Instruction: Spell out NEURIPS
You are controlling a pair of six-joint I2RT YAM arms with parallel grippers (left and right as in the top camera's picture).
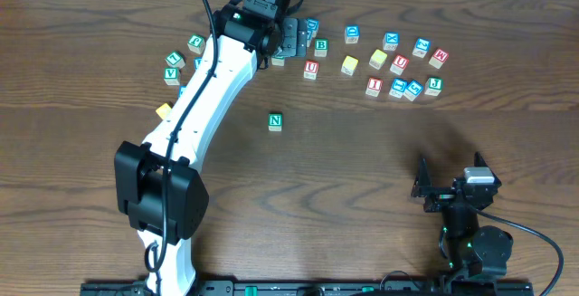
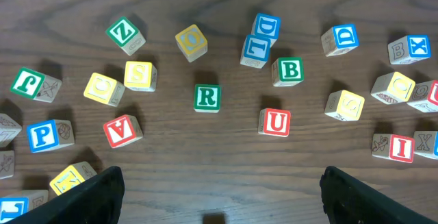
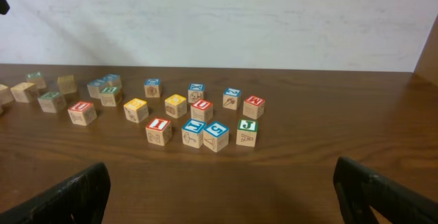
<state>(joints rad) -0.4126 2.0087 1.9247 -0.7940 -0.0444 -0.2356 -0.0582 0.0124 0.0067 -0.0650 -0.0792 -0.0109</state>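
grippers wide, empty: left gripper (image 1: 288,37) stretched out above the green r cube (image 2: 207,97), right gripper (image 1: 450,178) low near its base.

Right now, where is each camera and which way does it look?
Overhead: above the table, facing straight down; left arm and right arm show.
Left wrist: above the green R cube, facing down; left tool shows.
Right wrist: low, facing across the table toward the wall; right tool shows.
All three share the red I cube.

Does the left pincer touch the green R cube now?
Apart. The left wrist view shows the left pincer open, with a clear gap between its fingers and the green R cube.
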